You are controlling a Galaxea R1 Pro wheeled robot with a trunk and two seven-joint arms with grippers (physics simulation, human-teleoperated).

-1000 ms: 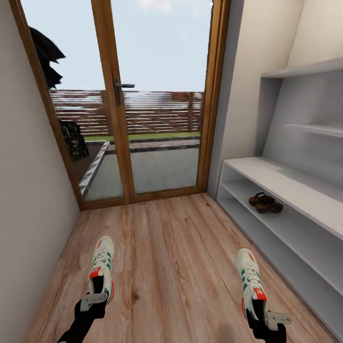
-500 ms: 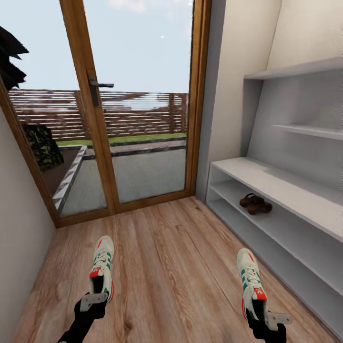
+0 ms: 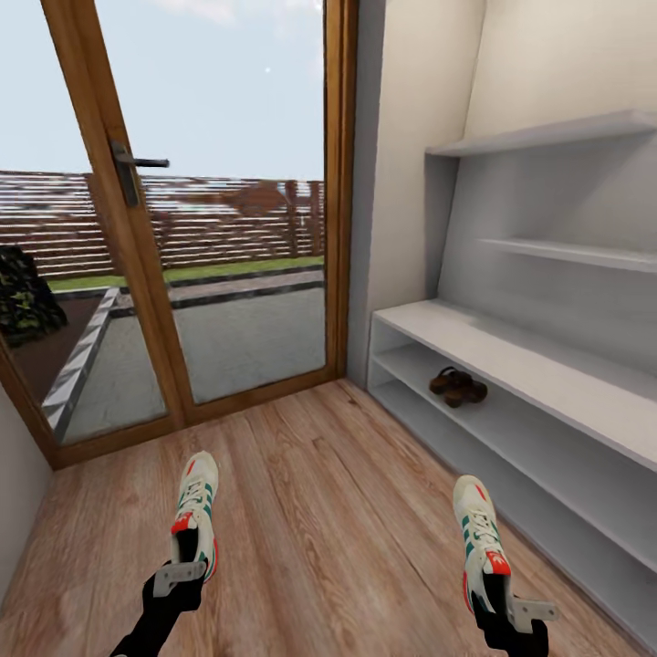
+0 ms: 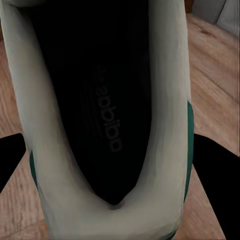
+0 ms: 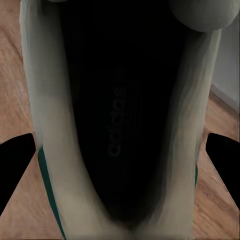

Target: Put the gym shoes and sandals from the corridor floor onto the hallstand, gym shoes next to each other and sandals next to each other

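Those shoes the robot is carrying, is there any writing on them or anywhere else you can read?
"adidas" on the dark insole inside the gym shoe in the left gripper.
"adidas" fainter, on the insole inside the gym shoe in the right gripper.
No other text is readable.

Wood-framed glass door w/ fence outside; cream walls.

"adidas" on each gym shoe's dark insole
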